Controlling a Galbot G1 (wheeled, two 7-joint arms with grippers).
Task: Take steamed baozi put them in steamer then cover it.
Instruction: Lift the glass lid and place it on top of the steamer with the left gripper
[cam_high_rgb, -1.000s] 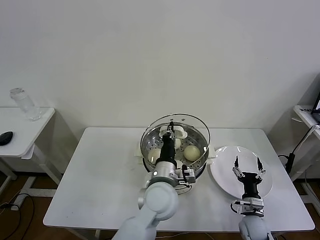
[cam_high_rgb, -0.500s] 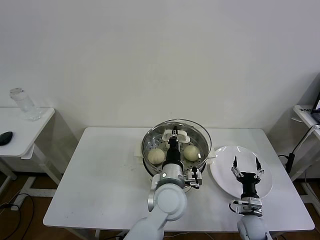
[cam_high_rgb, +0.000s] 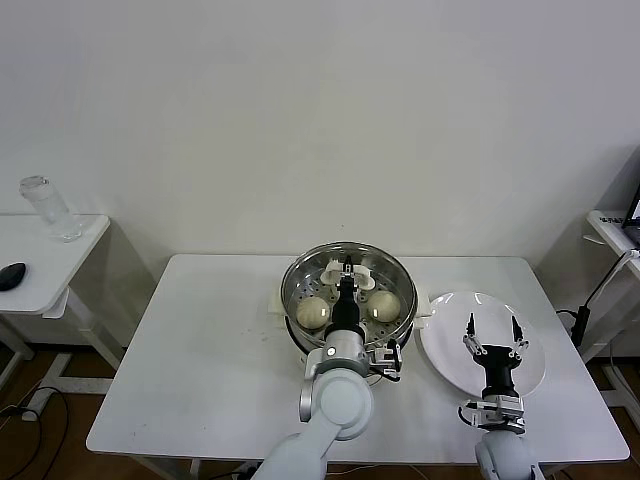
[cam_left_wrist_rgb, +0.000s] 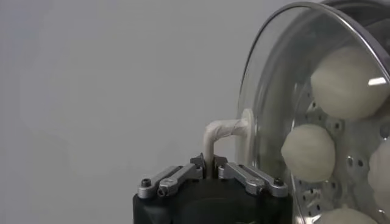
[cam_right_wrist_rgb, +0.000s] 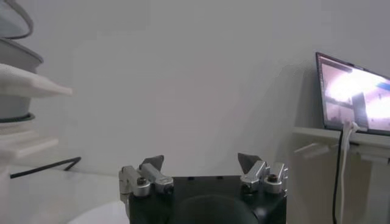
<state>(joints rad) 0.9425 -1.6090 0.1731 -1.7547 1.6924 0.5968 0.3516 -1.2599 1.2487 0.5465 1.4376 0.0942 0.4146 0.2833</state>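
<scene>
The steamer (cam_high_rgb: 296, 332), a shiny steel pot on a white base, stands mid-table. Through the cover (cam_high_rgb: 390, 268), a clear glass lid lying nearly level over the pot's rim, I see steamed baozi (cam_high_rgb: 313, 313) (cam_high_rgb: 382, 305) on the perforated tray. My left gripper (cam_high_rgb: 347, 266) is shut on the cover's cream handle (cam_left_wrist_rgb: 222, 131), its jaws pinching the handle's bar (cam_left_wrist_rgb: 209, 165). In the left wrist view several baozi (cam_left_wrist_rgb: 308, 152) show behind the glass. Whether the lid's rim touches the pot I cannot tell. My right gripper (cam_high_rgb: 493, 322) hangs open and empty over the white plate (cam_high_rgb: 450, 350).
The plate lies right of the steamer, near the table's right edge. A side table (cam_high_rgb: 60, 270) at the left carries a glass bottle (cam_high_rgb: 45, 208) and a black mouse (cam_high_rgb: 10, 275). A lit laptop (cam_right_wrist_rgb: 353, 94) stands on a shelf to the right.
The cover, held a little higher over the pot a second ago, has come down closer to the steamer. My left arm shifted slightly right with it. The right gripper stayed put.
</scene>
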